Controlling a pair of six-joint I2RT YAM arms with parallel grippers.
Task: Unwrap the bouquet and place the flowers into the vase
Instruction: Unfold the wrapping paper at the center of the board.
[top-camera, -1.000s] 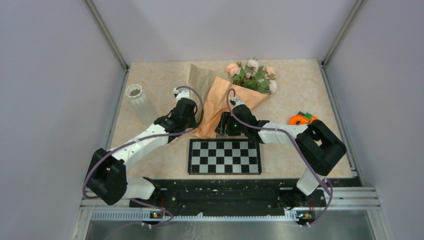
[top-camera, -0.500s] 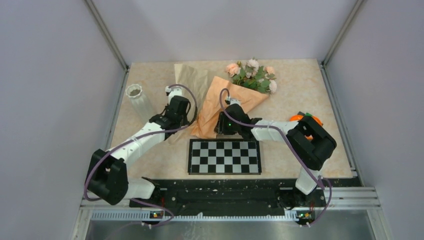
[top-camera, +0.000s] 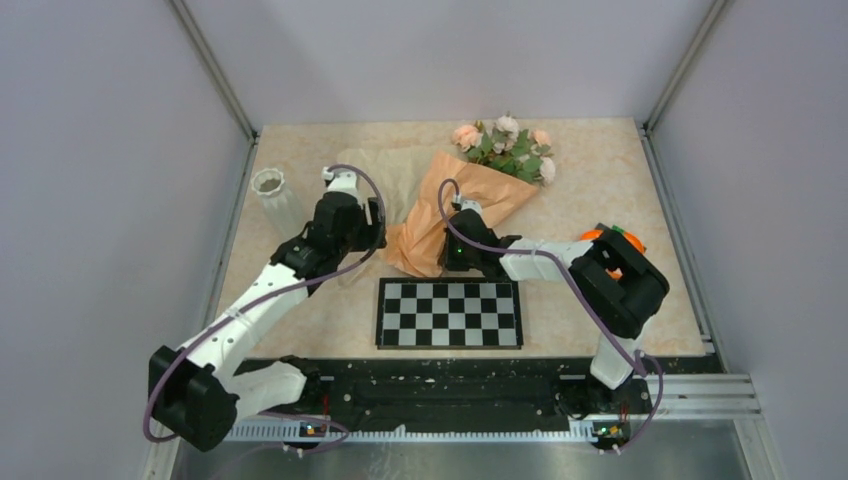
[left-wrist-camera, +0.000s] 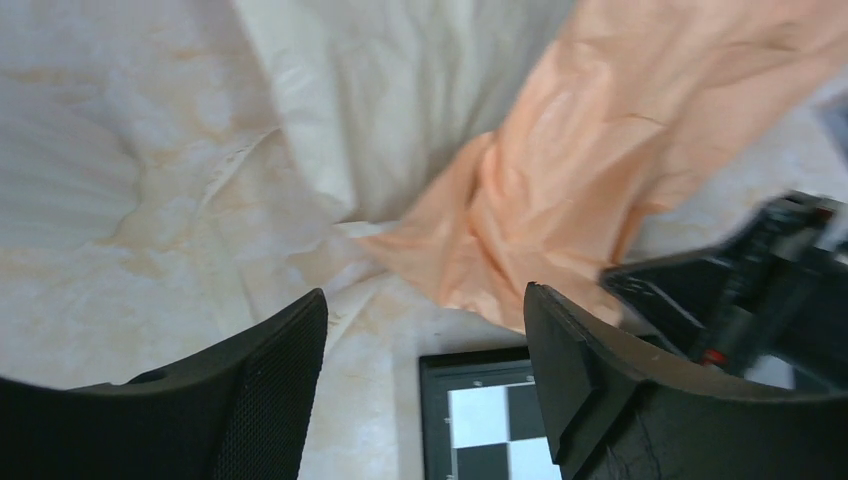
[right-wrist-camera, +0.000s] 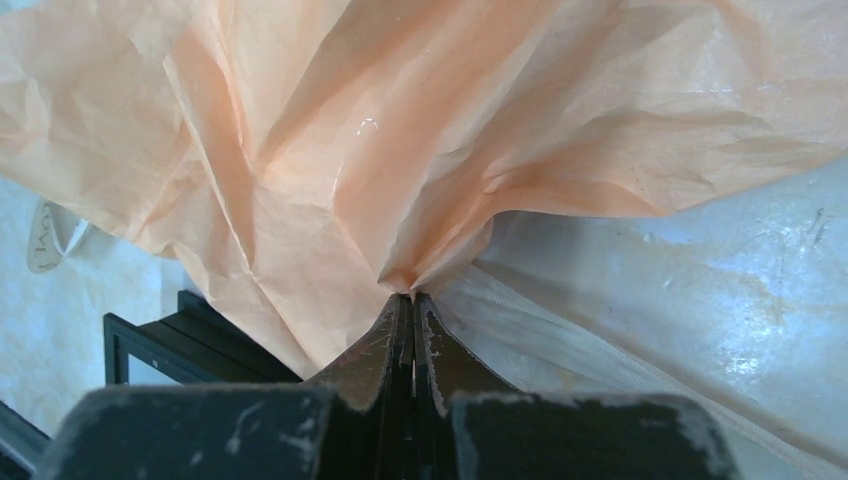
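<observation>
Half-opened bouquet (top-camera: 470, 195), peach paper crumpled, beige splayed; right gripper (right-wrist-camera: 410, 300) pinches the peach; left gripper (left-wrist-camera: 425, 320) gapes.

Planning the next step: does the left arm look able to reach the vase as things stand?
Probably yes: the left gripper is open and empty, and the vase stands close by on its left, nothing between them.
</observation>
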